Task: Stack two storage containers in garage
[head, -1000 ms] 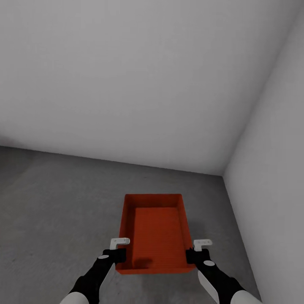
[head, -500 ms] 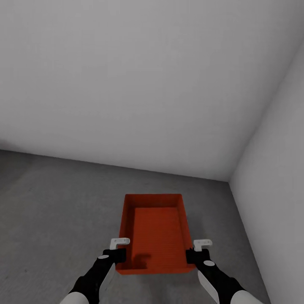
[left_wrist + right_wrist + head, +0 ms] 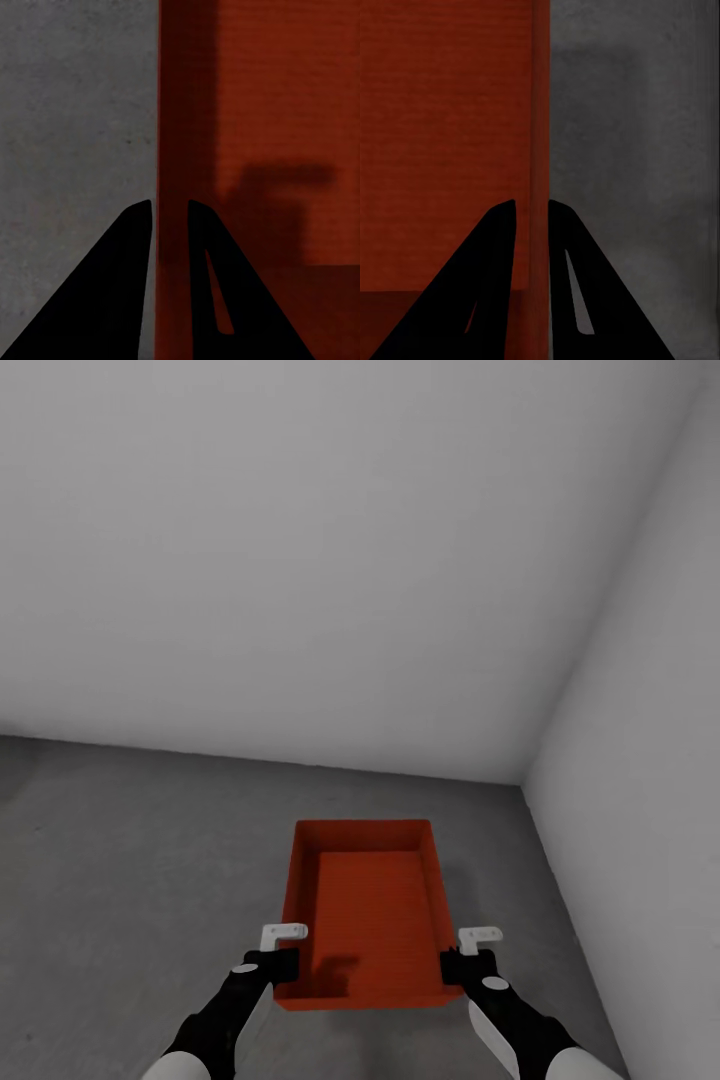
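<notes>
An orange-red storage container [image 3: 365, 905] hangs level between my two arms, over the dark grey garage floor [image 3: 130, 860]. It has no lid and its ribbed bottom [image 3: 277, 112] is bare. My left gripper [image 3: 283, 963] is shut on the container's left wall [image 3: 171, 150], one finger on each side of it. On the opposite side my right gripper [image 3: 450, 965] is shut on the right wall [image 3: 538, 112] in the same way. The floor shows below the container [image 3: 630, 150] in both wrist views.
Plain white walls meet in a corner [image 3: 525, 780] ahead and to the right. The right wall [image 3: 640, 760] stands close beside the container. Open grey floor stretches away to the left.
The view has swung, so the wall corner sits slightly left of where it was half a second ago. Both grippers and the container keep the same place in the picture.
</notes>
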You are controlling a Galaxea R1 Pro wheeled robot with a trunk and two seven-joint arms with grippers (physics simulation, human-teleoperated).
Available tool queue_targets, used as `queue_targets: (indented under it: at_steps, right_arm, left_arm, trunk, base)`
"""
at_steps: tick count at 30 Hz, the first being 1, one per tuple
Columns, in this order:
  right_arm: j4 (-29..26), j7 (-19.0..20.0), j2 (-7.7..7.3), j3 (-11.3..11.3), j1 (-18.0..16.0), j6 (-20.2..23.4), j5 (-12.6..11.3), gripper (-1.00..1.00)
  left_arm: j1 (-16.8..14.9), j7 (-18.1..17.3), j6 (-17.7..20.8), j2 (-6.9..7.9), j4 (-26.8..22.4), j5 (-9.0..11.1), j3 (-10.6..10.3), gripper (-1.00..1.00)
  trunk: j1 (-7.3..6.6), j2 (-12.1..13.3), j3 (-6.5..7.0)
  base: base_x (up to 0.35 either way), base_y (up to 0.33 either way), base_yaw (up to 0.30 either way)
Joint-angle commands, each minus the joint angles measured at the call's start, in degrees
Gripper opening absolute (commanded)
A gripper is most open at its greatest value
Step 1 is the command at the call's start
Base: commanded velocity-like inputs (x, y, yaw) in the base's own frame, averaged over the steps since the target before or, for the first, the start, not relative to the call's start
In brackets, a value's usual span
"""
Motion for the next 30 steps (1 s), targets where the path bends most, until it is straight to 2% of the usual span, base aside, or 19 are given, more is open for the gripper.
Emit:
queue_targets:
  at_steps: [1,17,22,30]
  right_arm:
    - [1.9,-0.5,-1.19,-0.8,-0.1,0.0,-1.0,-1.00]
    - [1.9,-0.5,-1.21,-0.9,-0.1,0.0,-1.0,-1.00]
    - [1.9,-0.5,-1.27,-0.9,-0.1,0.0,-1.0,-1.00]
    - [1.9,-0.5,-1.39,-0.9,-0.1,0.0,-1.0,-1.00]
  left_arm:
    - [0.0,0.4,-0.9,0.03,-0.3,-0.5,0.0,-1.00]
    - [0.0,0.4,-0.9,0.03,-0.3,-0.5,0.0,-1.00]
    - [0.0,0.4,-0.9,0.03,-0.3,-0.5,0.1,-1.00]
    - [0.0,0.4,-1.0,0.03,-0.4,-0.3,0.1,-1.00]
  trunk:
    - [0.00,0.0,-0.03]
    - [0.00,0.0,0.08]
    - [0.00,0.0,0.08]
    - [0.00,0.0,0.08]
  base:
    - [0.000,0.000,-0.239]
    - [0.000,0.000,-0.237]
    - [0.049,0.003,-0.069]
    - [0.275,0.087,-0.006]
